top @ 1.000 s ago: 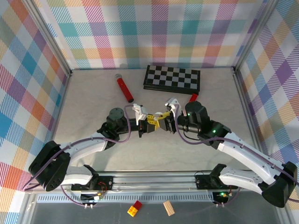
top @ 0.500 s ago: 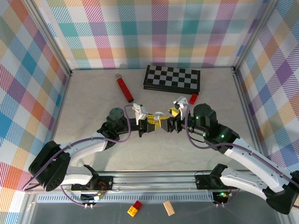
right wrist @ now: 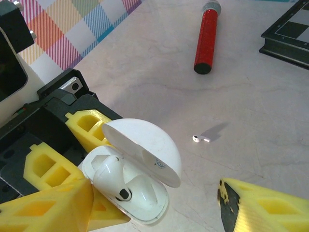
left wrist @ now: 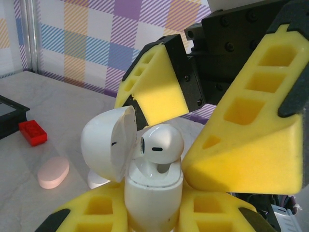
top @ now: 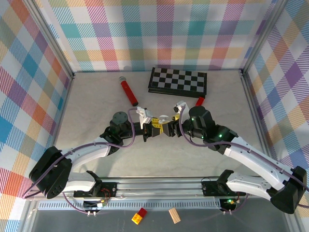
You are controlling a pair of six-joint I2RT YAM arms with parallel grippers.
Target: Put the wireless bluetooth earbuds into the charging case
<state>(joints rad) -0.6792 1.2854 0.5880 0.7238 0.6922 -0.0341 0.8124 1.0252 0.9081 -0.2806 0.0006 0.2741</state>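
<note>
My left gripper (left wrist: 150, 218) is shut on a white charging case (left wrist: 148, 195) and holds it upright above the table with its lid (left wrist: 107, 145) swung open. One white earbud (left wrist: 162, 143) stands in the case's socket, its head still proud of the rim. My right gripper (right wrist: 154, 195) is open, with one yellow finger (left wrist: 241, 140) close beside the earbud and the other behind the lid. The top view shows both grippers meeting at the case (top: 164, 118). A second white earbud (right wrist: 201, 139) lies loose on the table.
A red cylinder (top: 128, 92) and a folded chessboard (top: 177, 80) lie toward the back. A small red block (left wrist: 33, 133) and a pink oval case (left wrist: 53, 172) rest on the table beyond the held case.
The right arm swung out to the right, then came back in toward the case. The left gripper and the case stayed put.
</note>
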